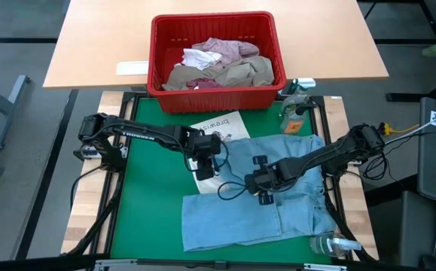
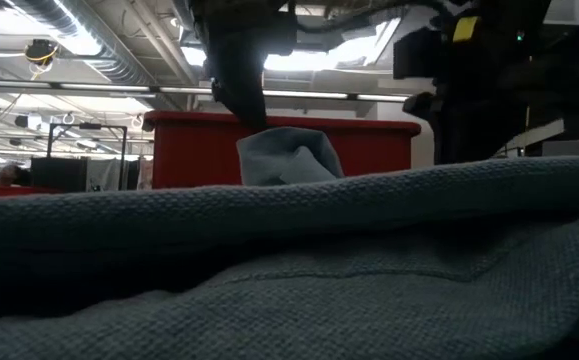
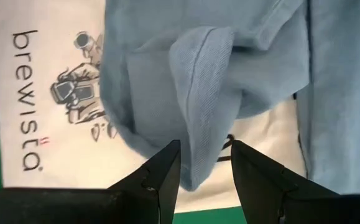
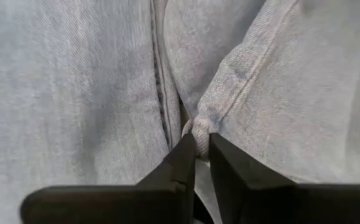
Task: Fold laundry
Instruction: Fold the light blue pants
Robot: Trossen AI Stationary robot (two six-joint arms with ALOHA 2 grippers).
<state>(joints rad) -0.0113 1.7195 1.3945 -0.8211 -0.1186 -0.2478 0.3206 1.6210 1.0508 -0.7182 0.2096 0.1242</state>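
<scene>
Light blue denim jeans [image 1: 278, 203] lie spread on the green mat [image 1: 150, 203], partly over a white printed cloth [image 1: 219, 124]. My left gripper [image 1: 206, 159] stands at the jeans' far left end, part open at a raised leg hem [image 2: 289, 158]. My right gripper [image 1: 263, 192] is at the middle of the jeans, pointing steeply down, its fingers nearly together on a small ridge of denim. More laundry lies piled in the red basket [image 1: 218, 96] beyond the mat. My left gripper is part open at a folded-over hem edge of the jeans [image 3: 199, 158], slanting down from above. That end is lifted off the white cloth and curls below the fingers; the rest of the jeans stays on the mat. My right gripper pinches a small bunched ridge of denim [image 4: 201, 129] beside a seam, between its two fingertips, from above and pointing down. The jeans around it lie flat on the mat.
The red basket stands on the wooden table beyond the mat's far edge. A bottle [image 1: 294, 105] stands at the mat's far right corner and another [image 1: 336, 245] lies at its near right. Bare green mat shows on the left.
</scene>
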